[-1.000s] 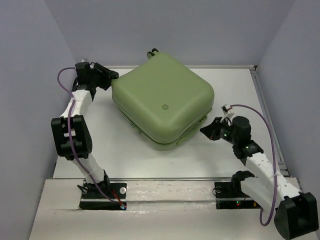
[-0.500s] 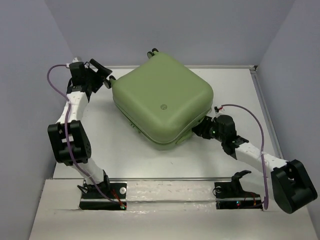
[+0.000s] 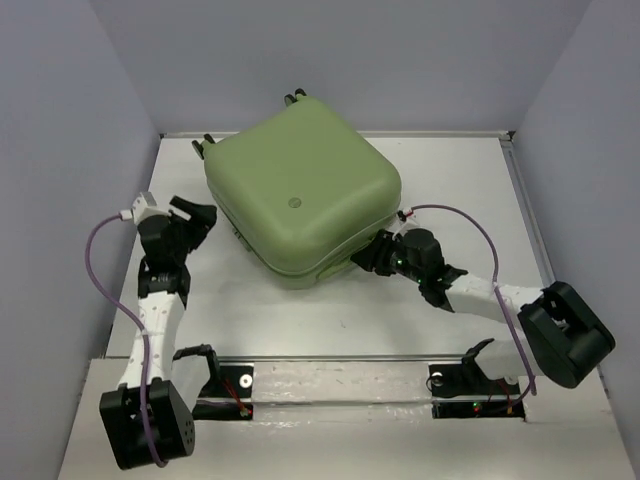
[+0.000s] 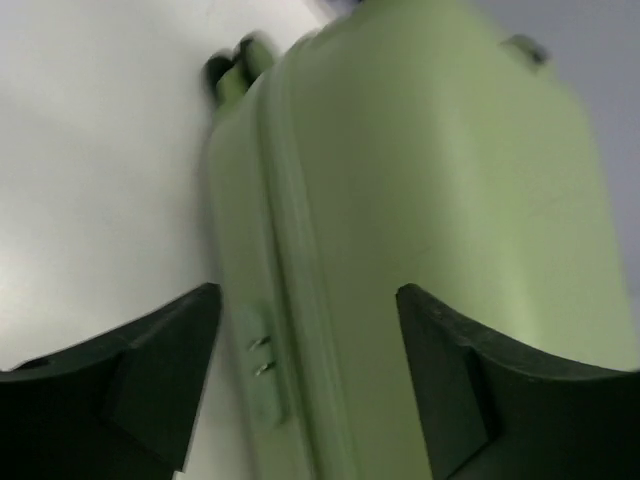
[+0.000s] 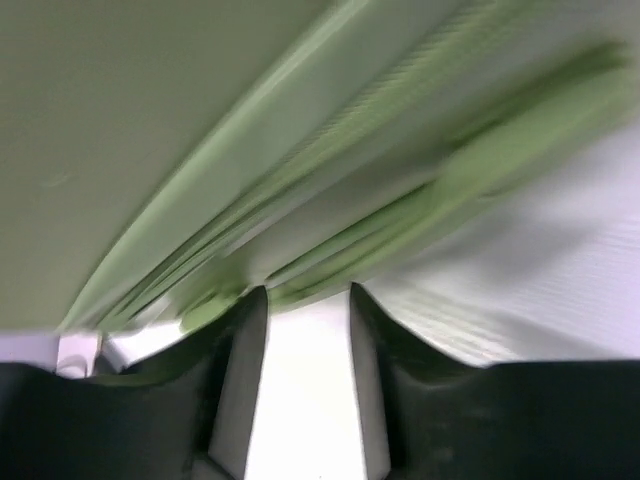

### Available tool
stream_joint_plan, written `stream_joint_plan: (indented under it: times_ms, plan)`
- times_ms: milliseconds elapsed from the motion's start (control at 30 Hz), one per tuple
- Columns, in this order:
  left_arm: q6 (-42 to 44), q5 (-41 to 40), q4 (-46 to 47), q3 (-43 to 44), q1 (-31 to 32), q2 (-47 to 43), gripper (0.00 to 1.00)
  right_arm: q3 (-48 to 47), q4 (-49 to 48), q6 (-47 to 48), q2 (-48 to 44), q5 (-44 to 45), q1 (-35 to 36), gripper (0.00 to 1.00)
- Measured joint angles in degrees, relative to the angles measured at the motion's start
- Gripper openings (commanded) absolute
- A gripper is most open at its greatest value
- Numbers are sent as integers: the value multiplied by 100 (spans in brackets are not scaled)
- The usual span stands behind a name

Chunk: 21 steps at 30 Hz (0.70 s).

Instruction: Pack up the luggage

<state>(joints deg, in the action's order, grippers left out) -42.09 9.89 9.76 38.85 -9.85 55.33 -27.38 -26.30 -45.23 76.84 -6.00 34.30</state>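
The luggage (image 3: 300,190), a pale sage-green hard-shell suitcase, lies closed and flat on the white table, its round emblem (image 3: 295,202) facing up and its wheels (image 3: 296,96) at the far edge. My left gripper (image 3: 196,216) is open and empty, just left of the suitcase's left side. In the left wrist view the gripper (image 4: 310,380) has its jaws wide apart, facing the suitcase's seam and side (image 4: 430,200). My right gripper (image 3: 366,256) is against the suitcase's near right edge. In the right wrist view the gripper (image 5: 300,300) is narrowly open, its tips at the shell's lower rim (image 5: 330,200), with nothing between them.
The white table (image 3: 460,190) has a raised rail along its right side (image 3: 530,220) and grey walls on the left, back and right. The arm bases (image 3: 330,385) sit on the near edge. A second pair of wheels (image 3: 207,143) sticks out at the suitcase's far left corner.
The suitcase has slid left and turned slightly with my right gripper pressed to its edge. My left arm has swung from the back left corner down to the suitcase's left side.
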Motion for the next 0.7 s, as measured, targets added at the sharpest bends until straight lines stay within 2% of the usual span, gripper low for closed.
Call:
stream_joint_plan:
  times_ms: [33, 100, 233, 267, 367, 500, 700]
  plan:
    - [-42, 0, -39, -378, 0, -186, 73, -46, 39, 46, -11, -35, 61, 54]
    - [-72, -9, -203, -1196, 0, -538, 65, -76, 184, 245, -186, -76, 131, 54]
    - [-118, 164, -446, -1873, 0, -896, 55, -76, 949, 981, -1244, 155, 131, 44]
    - [-118, 238, -444, -1934, 0, -962, 49, -74, 1108, 1178, -1513, 168, 44, 42]
    - [-131, 483, -400, -2035, 0, -1130, 45, -74, 1346, 1646, -1978, 245, -551, 33]
    - [-131, 848, -330, -2149, 11, -1274, 42, -199, 1414, 2369, -1519, 306, -1425, 30]
    - [-127, 1005, -365, -2197, 516, -1436, 39, -610, 1340, 3539, -391, -138, -1547, 45]
